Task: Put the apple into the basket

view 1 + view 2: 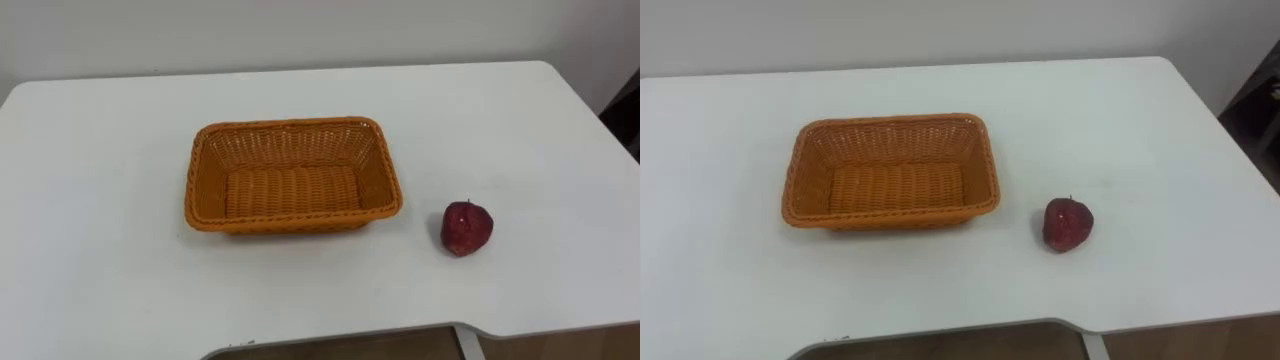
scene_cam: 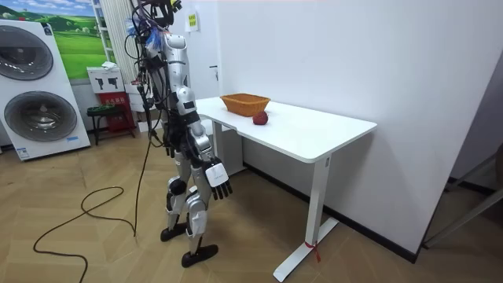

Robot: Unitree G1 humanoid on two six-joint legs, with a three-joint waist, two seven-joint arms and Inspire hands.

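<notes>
A dark red apple [image 1: 466,228] rests on the white table [image 1: 100,150], a short way to the right of the basket and a little nearer to me. The orange wicker basket [image 1: 291,176] is rectangular and holds nothing. In the room view I stand at the table's long front side, facing the basket [image 2: 244,103] and the apple [image 2: 260,118], with both arms hanging down. My right hand [image 2: 218,179] hangs by my thigh below the table top, fingers relaxed and holding nothing. My left hand [image 2: 170,144] hangs on the far side of my body, mostly hidden.
The table's front edge has a curved cut-out [image 1: 400,340] right before me. A white wall stands behind the table. Washing machines [image 2: 43,90] and a small stand [image 2: 106,110] stand behind me across the wooden floor.
</notes>
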